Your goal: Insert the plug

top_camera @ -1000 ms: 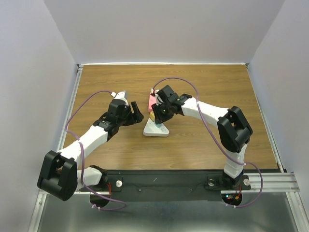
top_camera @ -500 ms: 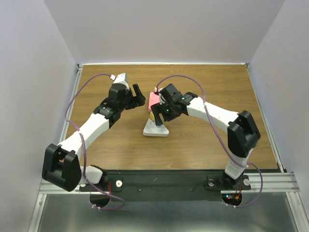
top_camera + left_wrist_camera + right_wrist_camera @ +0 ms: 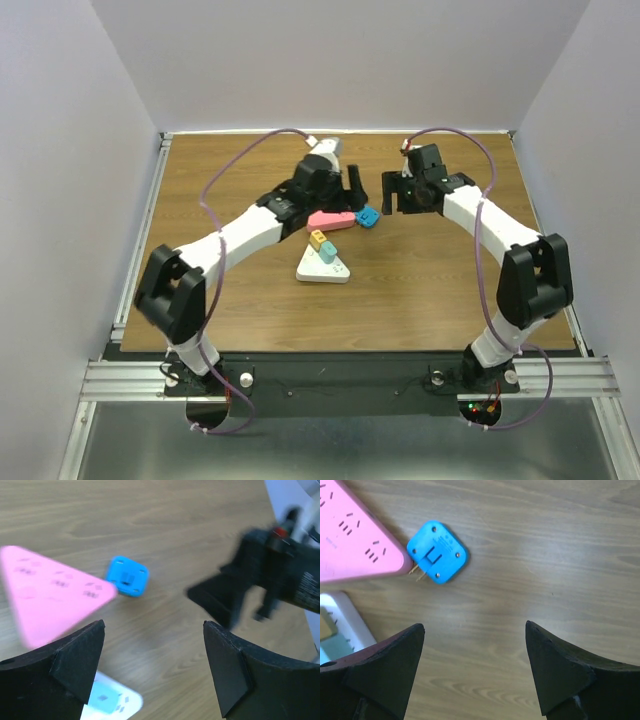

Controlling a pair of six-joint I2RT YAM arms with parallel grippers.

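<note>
A blue plug (image 3: pixel 368 216) lies loose on the wood, its prongs (image 3: pixel 416 573) pointing at the corner of a pink triangular power strip (image 3: pixel 330 219). A white triangular power strip (image 3: pixel 322 266) nearer the arms carries a yellow and teal plug (image 3: pixel 320 241) on its top. My left gripper (image 3: pixel 353 192) hangs open just behind the pink strip (image 3: pixel 45 590) and the blue plug (image 3: pixel 127 576), holding nothing. My right gripper (image 3: pixel 392 196) is open and empty to the right of the blue plug (image 3: pixel 437 552), facing the left one.
The two grippers stand close together at the back middle of the table; the right one (image 3: pixel 260 580) shows blurred in the left wrist view. The white strip sits just in front of the pink strip (image 3: pixel 350 535). Grey walls enclose the table.
The right gripper opened, left the plug on the white strip and drew back to the right. The left arm swung right and back, over the pink strip.
</note>
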